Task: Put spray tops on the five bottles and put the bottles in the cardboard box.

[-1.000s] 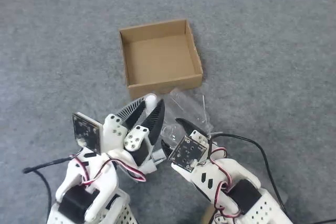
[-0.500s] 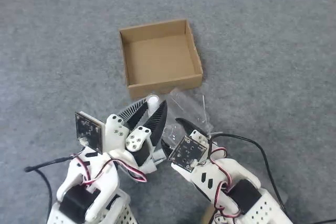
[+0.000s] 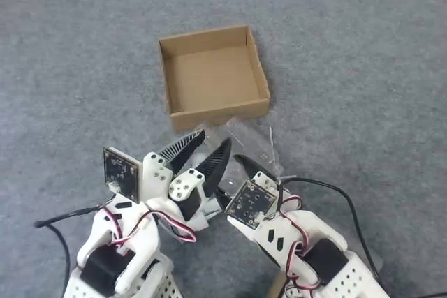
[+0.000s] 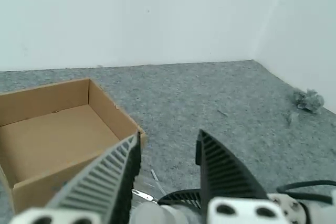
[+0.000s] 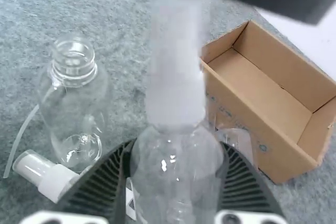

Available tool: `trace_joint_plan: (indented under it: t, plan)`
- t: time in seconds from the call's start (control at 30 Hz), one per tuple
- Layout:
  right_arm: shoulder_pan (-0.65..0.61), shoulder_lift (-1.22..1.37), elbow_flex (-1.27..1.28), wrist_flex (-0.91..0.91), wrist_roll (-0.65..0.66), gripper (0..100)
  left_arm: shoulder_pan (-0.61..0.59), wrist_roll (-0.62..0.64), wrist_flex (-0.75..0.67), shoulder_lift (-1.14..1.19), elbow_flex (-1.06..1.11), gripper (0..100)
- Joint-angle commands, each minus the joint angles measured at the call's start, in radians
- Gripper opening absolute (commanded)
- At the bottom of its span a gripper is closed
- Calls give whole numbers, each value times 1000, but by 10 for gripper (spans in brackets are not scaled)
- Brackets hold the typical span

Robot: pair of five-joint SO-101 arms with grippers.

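Observation:
In the right wrist view my right gripper (image 5: 176, 179) is shut on a clear bottle (image 5: 176, 163) that stands upright with a white spray top (image 5: 176, 72) on its neck. Beside it an uncapped clear bottle (image 5: 76, 103) stands on the carpet, with a loose spray top (image 5: 44, 174) next to it. The cardboard box (image 5: 268, 98) stands open just beyond. From above, my left gripper (image 3: 211, 142) is open, close to the right gripper (image 3: 230, 178) and just short of the box (image 3: 213, 75). In the left wrist view the left gripper (image 4: 169, 137) holds nothing between its ribbed fingers (image 4: 113, 174).
A crumpled clear plastic bag (image 3: 255, 141) lies between the box and the grippers. Grey carpet (image 3: 363, 102) stretches open to the right and left of the box. A white wall (image 4: 157, 14) rises behind the box.
The white spray top that sat between the left gripper's fingers is gone from them. The left gripper has opened wider and swung slightly right. The right arm has stayed put.

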Motion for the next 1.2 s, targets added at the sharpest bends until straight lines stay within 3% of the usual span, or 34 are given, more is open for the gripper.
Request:
trace_joint_plan:
  t: [0.0,0.4,0.67,0.9,1.17]
  plan:
    - [2,-25,-80,-27,-11,117,-3,-3,-26,-6,-8,166]
    - [12,-25,-80,-25,-11,117,-6,-8,-25,-8,-27,167]
    - [81,-25,-81,-27,-11,117,-9,-3,71,-8,-104,165]
    - [85,-25,-112,-25,-78,117,-170,-2,64,-8,-108,164]
    - [85,-25,-114,-68,-83,117,-186,44,64,-8,-104,164]
